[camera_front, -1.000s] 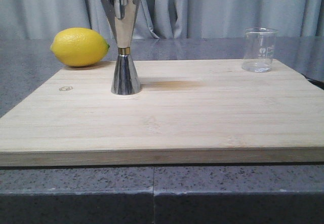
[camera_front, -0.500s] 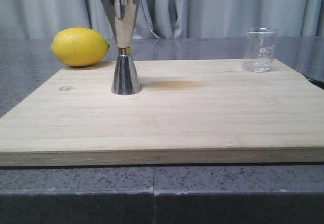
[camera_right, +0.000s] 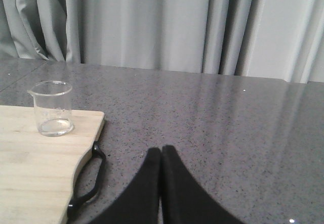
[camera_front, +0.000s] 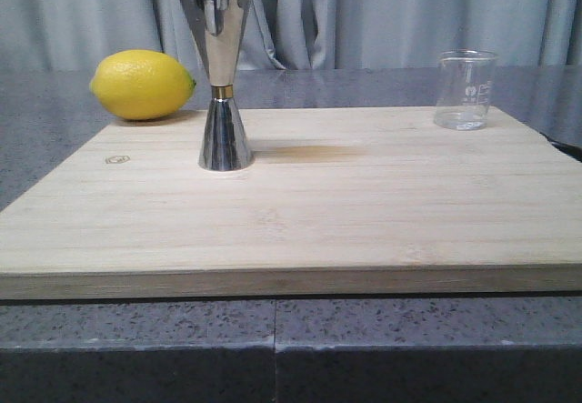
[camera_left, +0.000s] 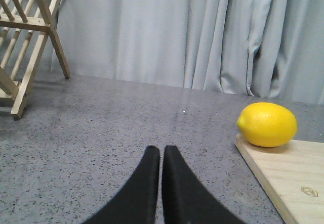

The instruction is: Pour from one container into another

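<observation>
The small clear glass beaker [camera_front: 466, 90] stands upright at the far right corner of the wooden cutting board [camera_front: 300, 212]; the right wrist view also shows the beaker [camera_right: 51, 108] near the board's edge. The tall steel jigger [camera_front: 218, 80] with its gold band stands upright on the board's far left part. Neither arm appears in the front view. My left gripper [camera_left: 161, 149] is shut and empty over grey counter, left of the board. My right gripper [camera_right: 161, 149] is shut and empty over the counter, right of the board.
A yellow lemon [camera_front: 143, 84] lies on the board's far left corner; the lemon [camera_left: 267, 124] shows in the left wrist view too. A wooden rack [camera_left: 26, 37] stands far left. The board's black handle [camera_right: 89, 177] sticks out on its right side. Grey curtains hang behind.
</observation>
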You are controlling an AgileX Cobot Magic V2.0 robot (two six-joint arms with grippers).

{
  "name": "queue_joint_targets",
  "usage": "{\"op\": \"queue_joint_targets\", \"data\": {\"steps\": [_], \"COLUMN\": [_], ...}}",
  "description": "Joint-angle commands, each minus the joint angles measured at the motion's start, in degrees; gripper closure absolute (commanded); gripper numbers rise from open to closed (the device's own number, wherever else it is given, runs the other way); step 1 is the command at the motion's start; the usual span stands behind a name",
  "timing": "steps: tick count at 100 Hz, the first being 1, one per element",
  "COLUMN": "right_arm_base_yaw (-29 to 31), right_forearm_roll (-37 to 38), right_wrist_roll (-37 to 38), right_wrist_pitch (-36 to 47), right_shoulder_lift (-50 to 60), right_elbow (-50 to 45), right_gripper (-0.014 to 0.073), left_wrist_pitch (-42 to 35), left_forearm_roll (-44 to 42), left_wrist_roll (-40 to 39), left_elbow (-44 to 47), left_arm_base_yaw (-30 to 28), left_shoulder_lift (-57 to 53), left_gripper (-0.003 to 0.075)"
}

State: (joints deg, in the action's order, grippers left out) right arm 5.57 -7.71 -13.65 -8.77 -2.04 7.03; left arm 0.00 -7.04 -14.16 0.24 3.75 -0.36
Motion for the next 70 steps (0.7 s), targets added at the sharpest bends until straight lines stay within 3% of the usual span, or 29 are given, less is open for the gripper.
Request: {"op": "queue_joint_targets", "data": {"steps": [1,28,50,70], "right_arm_base_yaw": [0.38,0.38,0.38,0.38], "right_forearm_roll": [-1.62,-1.06,6.5,6.5], "right_wrist_roll": [-2.44,-2.18,6.0,6.19], "right_wrist_pitch": [6.7,10.52,10.97,10.15], "right_shoulder_lift": [0.7,3.72,3.72,3.72], "right_elbow": [-0.87,-6.54,-8.22,-8.22], "right_gripper": [0.0666,0.0666,0.0666,0.0666], "left_wrist_pitch": [-4.39,-4.39,-4.39,-4.39], "left_forearm_roll": [0.14,0.14,0.14,0.14], "left_wrist_roll": [-0.59,-0.59,-0.59,-0.59], "left_elbow": [1.66,1.66,1.66,1.66], "left_arm_base_yaw": [0.56,0.56,0.56,0.56], "left_shoulder_lift": [-1.23,-1.23,-1.23,-1.23], "left_gripper": [0.0739,0.0739,0.0739,0.0739]}}
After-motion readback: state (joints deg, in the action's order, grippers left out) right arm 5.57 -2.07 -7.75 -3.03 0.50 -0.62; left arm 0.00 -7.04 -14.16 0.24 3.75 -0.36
